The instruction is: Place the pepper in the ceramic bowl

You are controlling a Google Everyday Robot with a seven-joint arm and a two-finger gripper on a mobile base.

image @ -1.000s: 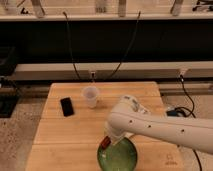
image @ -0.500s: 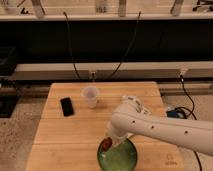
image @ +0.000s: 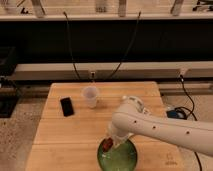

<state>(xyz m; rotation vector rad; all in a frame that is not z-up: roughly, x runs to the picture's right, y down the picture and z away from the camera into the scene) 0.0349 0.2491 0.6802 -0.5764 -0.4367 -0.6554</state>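
— Where's the hand [image: 112, 141] just now?

— Low at the end of the white arm [image: 160, 127], hanging over the far-left rim of the ceramic bowl [image: 125, 159]. The pepper [image: 107, 145] is right at its tip, a small red shape pressed against the hand and sitting just above that rim.

— Clenched on it, or let go?

— I cannot tell. The pepper touches the hand, but the grasping parts are hidden behind the wrist, so it could be gripped or already released.

— What has changed in the last second?

— Very little. The hand was at this same rim a second ago, with the red at its tip. If anything, the pepper has crept slightly inward, toward the bowl's middle. The arm's pose looks the same.

— And what does that mean for the job?

— I judge it's at the drop-off. The carry looks done and the pepper is over the bowl's edge rather than its centre. Letting go here might leave it on the rim or let it roll out onto the desk [image: 65, 140], so a little more reach inward would be safer.

— Anything else nearby?

— Beyond the hand, toward the far side of the desk, stands a pale plastic cup [image: 90, 96]. Further out to the left of that lies a flat dark phone-like slab [image: 67, 106]. Both are well apart from the hand and have not moved.
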